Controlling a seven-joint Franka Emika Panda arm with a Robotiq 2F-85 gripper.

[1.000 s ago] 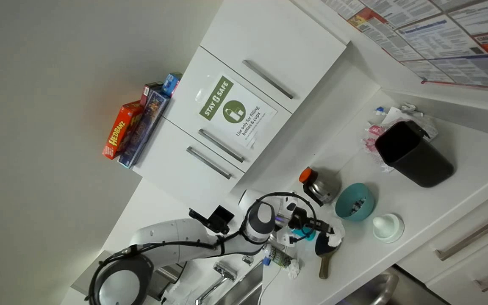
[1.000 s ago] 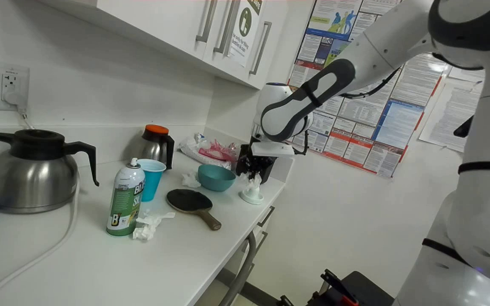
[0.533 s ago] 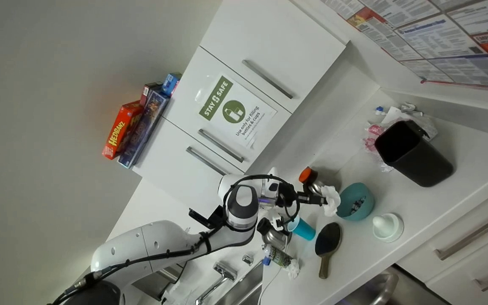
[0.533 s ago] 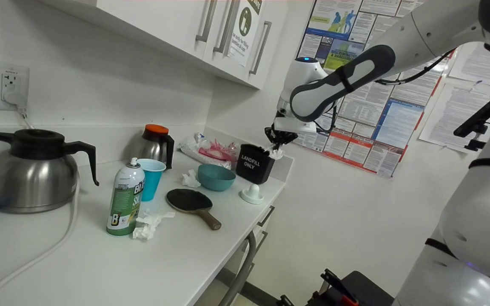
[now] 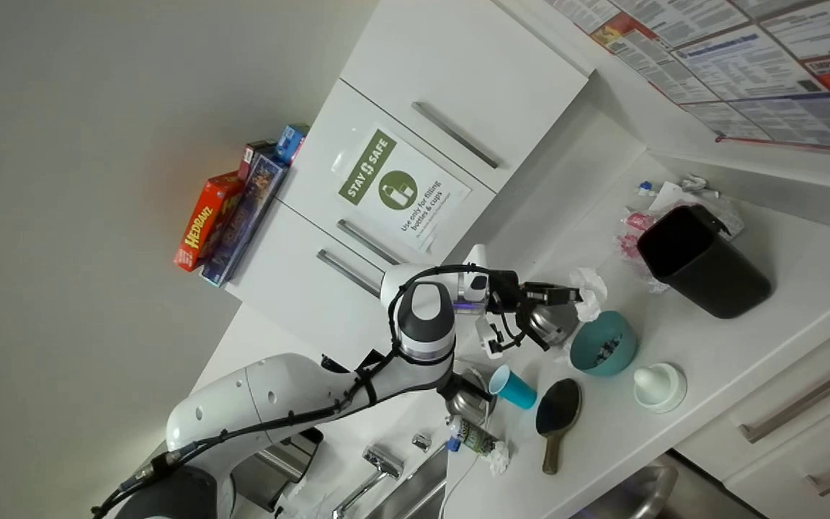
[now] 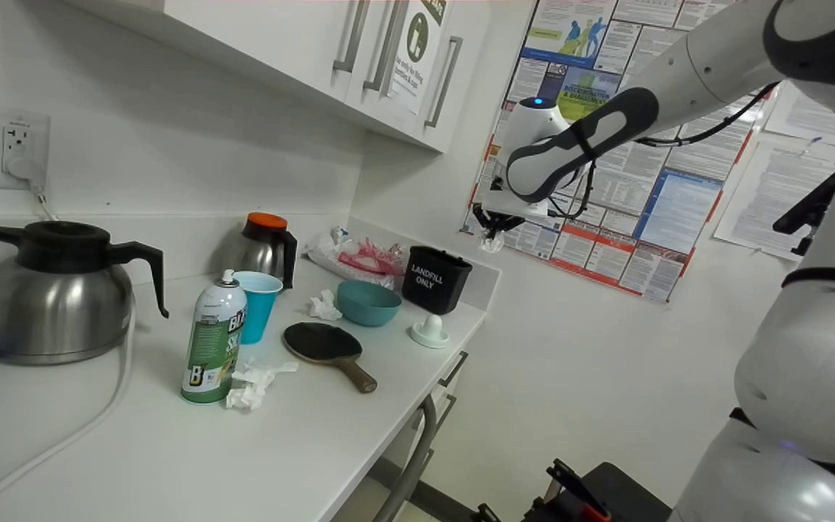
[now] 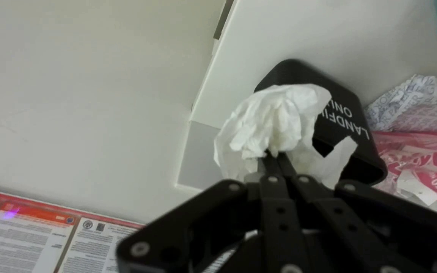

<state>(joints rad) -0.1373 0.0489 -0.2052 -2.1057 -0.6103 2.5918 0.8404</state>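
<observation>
My gripper (image 7: 274,154) is shut, its fingertips pinching a crumpled white tissue (image 7: 279,117) that spreads out on both sides of them. Behind the tissue in the wrist view is a black bin (image 7: 336,125) lettered "LANDFILL ONLY", partly covered by it. In an exterior view the gripper (image 5: 576,294) holds the tissue (image 5: 591,294) in the air, left of the bin (image 5: 717,274) and just above the teal bowl (image 5: 604,344) in the picture. Another exterior view has the gripper (image 6: 493,226) raised higher than the bin (image 6: 433,281), with the tissue (image 6: 492,243) hanging below.
On the counter lie a paddle (image 6: 323,343), a blue cup (image 6: 258,304), a spray can (image 6: 214,341) and two more tissues, one tissue (image 6: 325,306) beside the bowl. Steel pitchers (image 6: 66,297), a white juicer (image 6: 430,332) and plastic bags (image 6: 367,259) stand around. Cabinets (image 5: 458,86) hang above.
Still gripping the tissue, my gripper has risen from low over the paddle area in an exterior view, then shifted further up and slightly rightward there, toward the bin's side. The counter objects stay put.
</observation>
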